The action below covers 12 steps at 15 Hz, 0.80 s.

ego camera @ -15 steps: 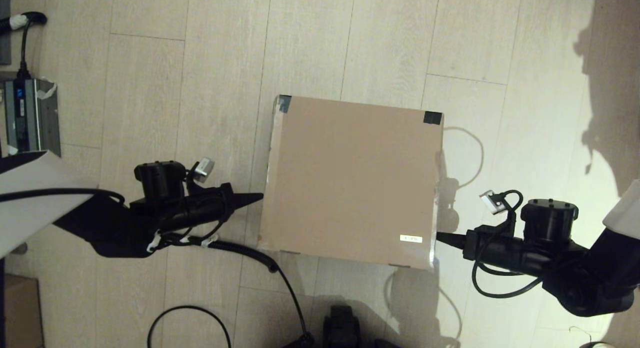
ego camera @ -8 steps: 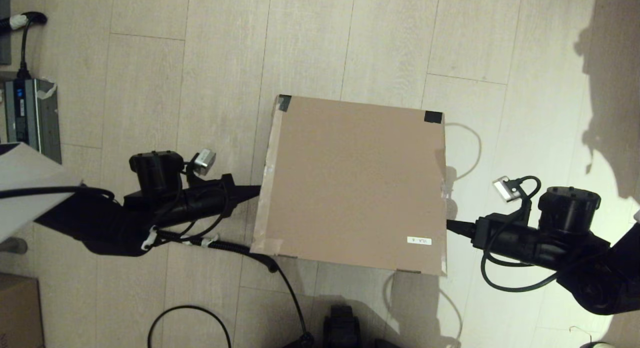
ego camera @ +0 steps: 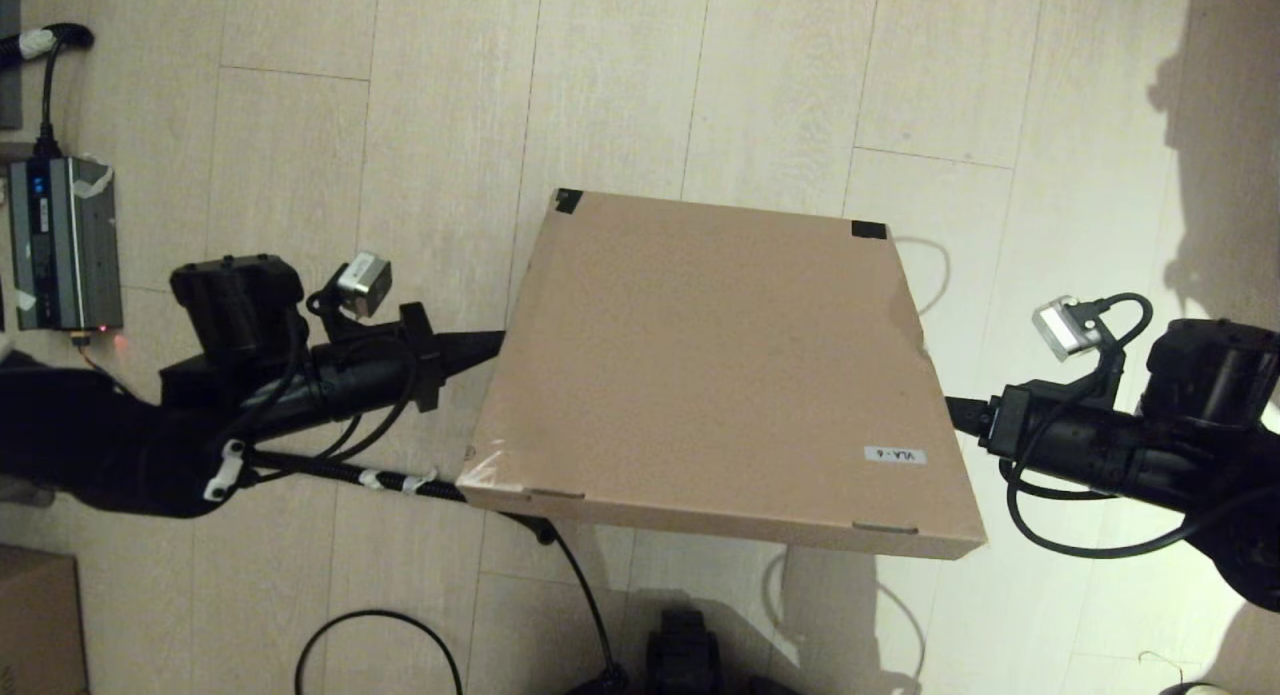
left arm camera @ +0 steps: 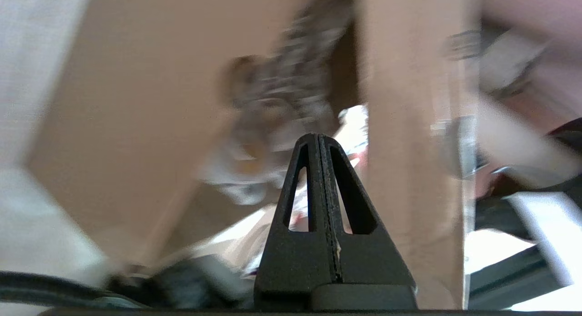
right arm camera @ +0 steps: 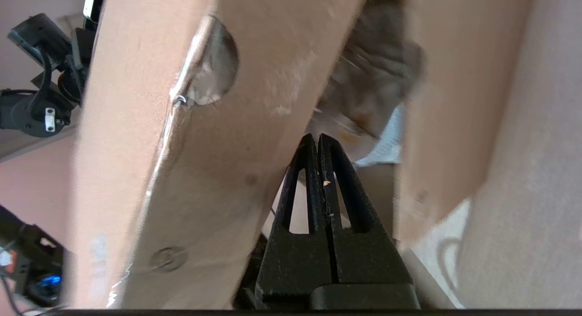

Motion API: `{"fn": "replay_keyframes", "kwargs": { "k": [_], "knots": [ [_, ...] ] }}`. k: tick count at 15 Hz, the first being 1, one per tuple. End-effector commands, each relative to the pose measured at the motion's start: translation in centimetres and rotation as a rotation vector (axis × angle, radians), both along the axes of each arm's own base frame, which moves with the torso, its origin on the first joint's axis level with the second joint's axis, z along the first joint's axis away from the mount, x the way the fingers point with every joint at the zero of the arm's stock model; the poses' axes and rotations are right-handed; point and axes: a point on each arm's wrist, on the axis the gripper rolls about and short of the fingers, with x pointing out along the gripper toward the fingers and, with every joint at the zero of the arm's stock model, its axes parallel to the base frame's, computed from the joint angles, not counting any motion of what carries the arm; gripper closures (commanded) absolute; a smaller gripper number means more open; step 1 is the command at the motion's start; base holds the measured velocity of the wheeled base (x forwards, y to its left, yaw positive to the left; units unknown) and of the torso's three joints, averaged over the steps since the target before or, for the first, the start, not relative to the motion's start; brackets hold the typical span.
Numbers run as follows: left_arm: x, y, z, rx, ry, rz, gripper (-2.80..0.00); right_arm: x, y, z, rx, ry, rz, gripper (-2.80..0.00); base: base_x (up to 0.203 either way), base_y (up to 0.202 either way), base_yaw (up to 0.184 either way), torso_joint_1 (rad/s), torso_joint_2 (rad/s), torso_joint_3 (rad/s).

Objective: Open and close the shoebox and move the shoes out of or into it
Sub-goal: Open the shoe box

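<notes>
The brown shoebox [ego camera: 720,375] stands on the floor in the head view, black tape at its far corners and a white label [ego camera: 895,456] near the front right. Its lid is tilted up at the near edge. My left gripper [ego camera: 495,345] is shut, its tip against the lid's left edge. My right gripper [ego camera: 950,409] is shut too, its tip at the lid's right edge. In the left wrist view the shut gripper [left arm camera: 317,136] points into the gap under the lid. The right gripper [right arm camera: 317,136] sits between the lid's side flap [right arm camera: 204,147] and the box wall [right arm camera: 436,102]. A blurred grey-white shape [right arm camera: 377,84] lies inside; the shoes cannot be made out.
A grey power unit [ego camera: 60,240] sits at the far left with a cable. A coiled black cable [ego camera: 560,575] runs along the floor near the box's front left corner. A small brown carton [ego camera: 35,615] is at the bottom left. The robot base [ego camera: 685,655] is at the bottom centre.
The lid's near edge has risen and now tilts up toward me. Both shut grippers have risen with it, at its side edges.
</notes>
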Motion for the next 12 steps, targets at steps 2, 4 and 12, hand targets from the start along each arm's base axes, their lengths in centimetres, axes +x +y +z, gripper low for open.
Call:
{"fn": "replay_keyframes", "kwargs": {
  "k": [2,4,12],
  "knots": [
    [-3.1,0.0,4.6,-0.094,-0.038,-0.014,0.00,-1.8,-0.1,3.5,0.006,-0.076,0.006,0.00,0.000,0.000,0.000,0.000,0.00,0.000],
    [-4.6,-0.2,7.1,-0.170,-0.026,-0.034,0.00,-2.6,-0.1,5.5,0.007,-0.096,0.006,0.00,0.000,0.000,0.000,0.000,0.00,0.000],
    [-5.0,-3.0,13.1,-0.300,-0.112,-0.129,0.00,-0.4,0.0,10.0,0.089,-0.119,-0.005,0.00,0.000,0.000,0.000,0.000,0.00,0.000]
  ]
}}
